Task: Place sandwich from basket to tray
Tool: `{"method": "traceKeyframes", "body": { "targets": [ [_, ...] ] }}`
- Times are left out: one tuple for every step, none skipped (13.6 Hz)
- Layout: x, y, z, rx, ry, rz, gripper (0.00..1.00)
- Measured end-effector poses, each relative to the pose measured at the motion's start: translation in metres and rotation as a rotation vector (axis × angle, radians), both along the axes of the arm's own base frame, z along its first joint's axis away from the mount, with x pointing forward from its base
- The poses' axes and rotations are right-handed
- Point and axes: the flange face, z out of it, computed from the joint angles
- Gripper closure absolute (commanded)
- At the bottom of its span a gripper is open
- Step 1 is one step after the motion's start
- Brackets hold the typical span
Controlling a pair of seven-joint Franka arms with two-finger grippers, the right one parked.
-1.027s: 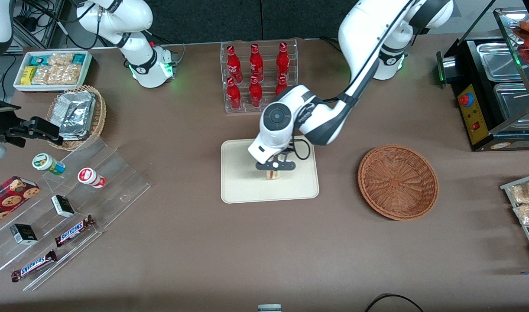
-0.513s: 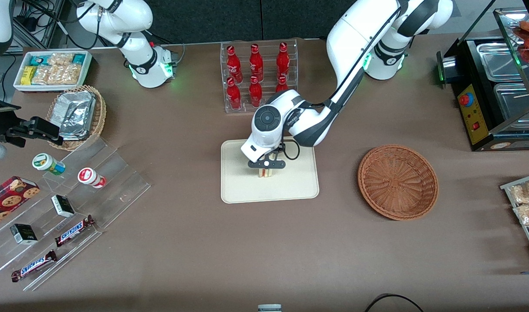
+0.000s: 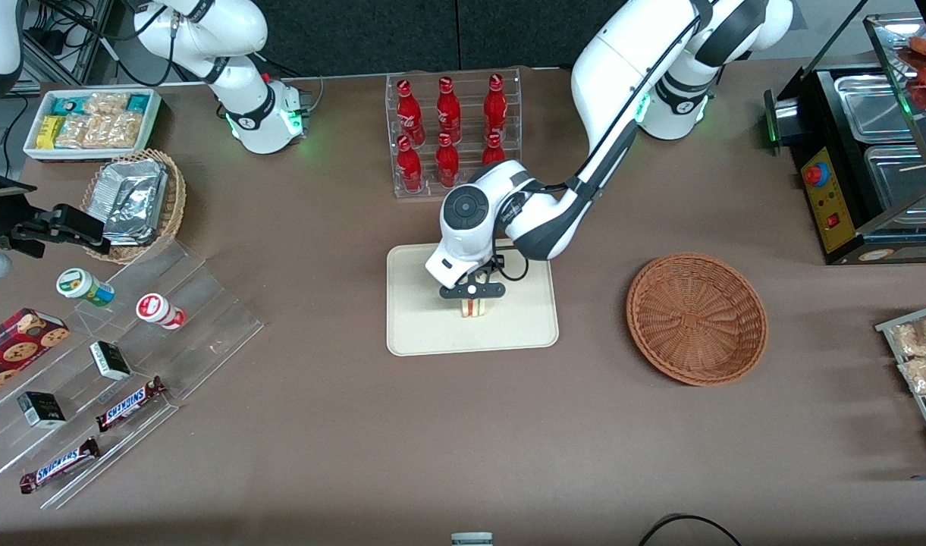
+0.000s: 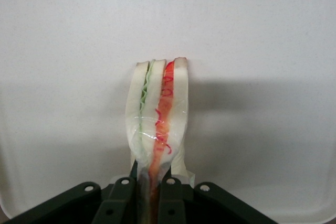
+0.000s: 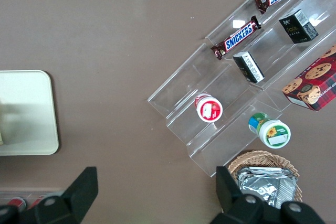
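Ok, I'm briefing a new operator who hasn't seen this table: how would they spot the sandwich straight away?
Find the cream-white tray mid-table, nearer the front camera than the rack of red bottles. Over it the left arm's gripper is shut on the sandwich, a wrapped pale-bread wedge. Its red and green filling stripes set it apart; the wicker basket beside the tray holds nothing.

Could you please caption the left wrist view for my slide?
Gripper shut on the wrapped sandwich, held over the cream tray.
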Motion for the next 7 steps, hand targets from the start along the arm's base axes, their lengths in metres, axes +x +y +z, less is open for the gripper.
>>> {"method": "traceKeyframes", "body": {
  "targets": [
    [0.0,0.0,0.0,0.0,0.0,0.001,0.0],
    [0.001,-0.001,0.002,-0.003,-0.003,0.003,0.0],
    [0.003,-0.002,0.005,-0.008,-0.008,0.006,0.0],
    [0.006,-0.002,0.011,-0.012,-0.014,0.01,0.0],
    [0.009,-0.003,0.022,-0.009,-0.017,0.017,0.0],
    [0.011,-0.003,0.036,-0.006,-0.022,0.031,0.0],
    [0.014,-0.002,0.057,-0.002,-0.029,0.048,0.0]
  ]
}}
